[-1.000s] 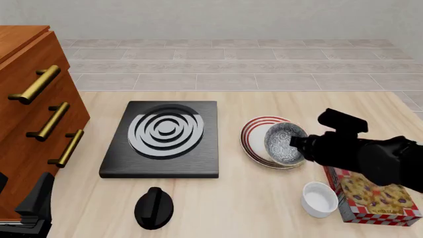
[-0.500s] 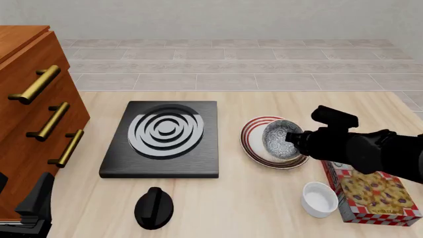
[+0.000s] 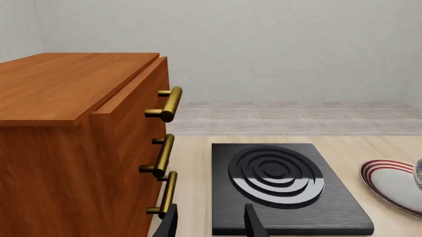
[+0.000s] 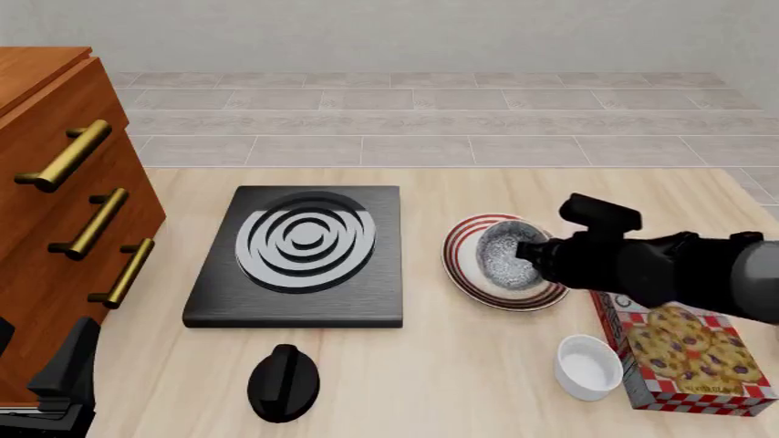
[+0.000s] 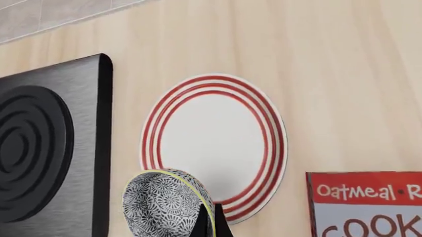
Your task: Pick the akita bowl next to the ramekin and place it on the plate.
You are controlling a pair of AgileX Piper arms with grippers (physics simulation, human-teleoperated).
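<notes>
front view: right gripper (image 4: 531, 255) pinching the akita bowl (image 4: 502, 256) over the plate (image 4: 469, 274); ramekin (image 4: 588, 366) empty

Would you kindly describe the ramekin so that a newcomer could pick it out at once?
Start at the black stove in the middle of the table, then go right past the red-ringed plate to the cookie box at the near right corner. The ramekin sits just left of that box: a small plain white cup, unlike the speckled akita bowl held over the plate.

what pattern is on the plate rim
Concentric red rings on white around the plate rim, clearest in the right wrist view.
</notes>
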